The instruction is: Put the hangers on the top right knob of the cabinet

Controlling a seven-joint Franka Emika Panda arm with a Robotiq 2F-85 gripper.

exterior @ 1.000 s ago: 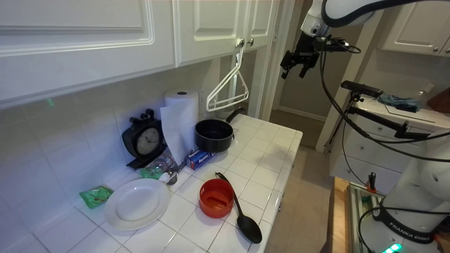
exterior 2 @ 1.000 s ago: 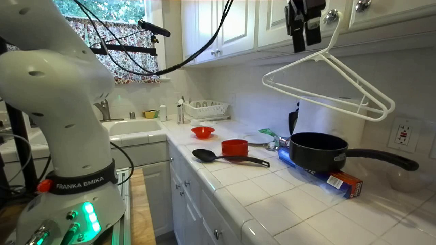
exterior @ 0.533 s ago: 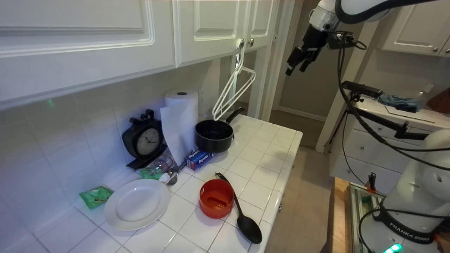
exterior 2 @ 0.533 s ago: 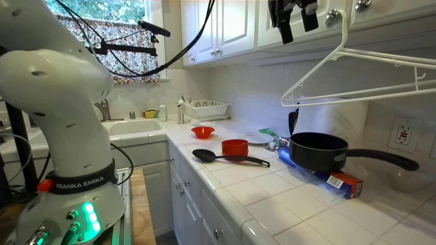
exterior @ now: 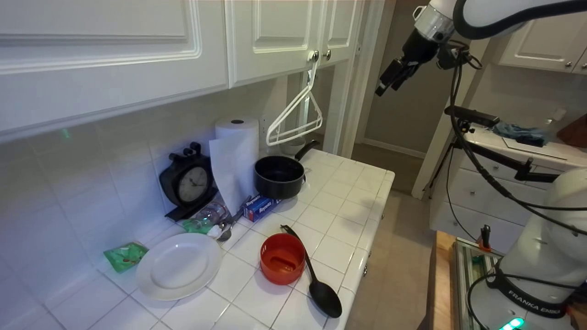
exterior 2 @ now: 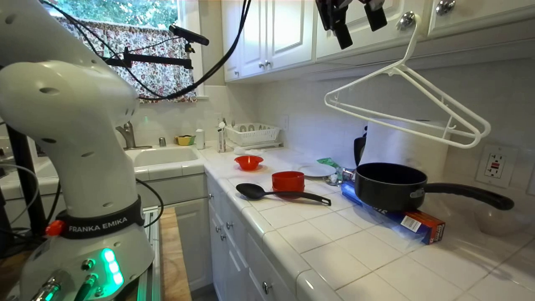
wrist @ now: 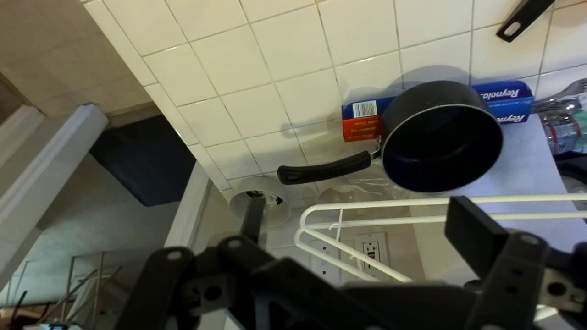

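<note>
Hangers (exterior 2: 395,70), thin, white, bundled — hung by their hooked tops from a round knob (exterior 2: 405,21) of the white cabinet (exterior: 279,34), above the tiled counter (exterior 2: 330,259); a second knob (exterior: 327,54) sits just to the right in both exterior views. Gripper (exterior 2: 362,32), black: jaws parted and released, apart from knob and hangers. Wrist view: one end of the hangers, framed between the fingers (wrist: 472,229); also the inside of a pale round container (wrist: 257,184). Black spoon (exterior: 324,300): whole in both exterior views — in the wrist view, a handle end only. Saucepan (exterior 2: 388,194): over a Reynolds box (wrist: 504,105). Clock (exterior: 191,183): dial visible in an exterior view. Sink (exterior 2: 167,156), dish rack (exterior 2: 257,136), floral curtain (exterior 2: 175,79): in an exterior view alone.
</note>
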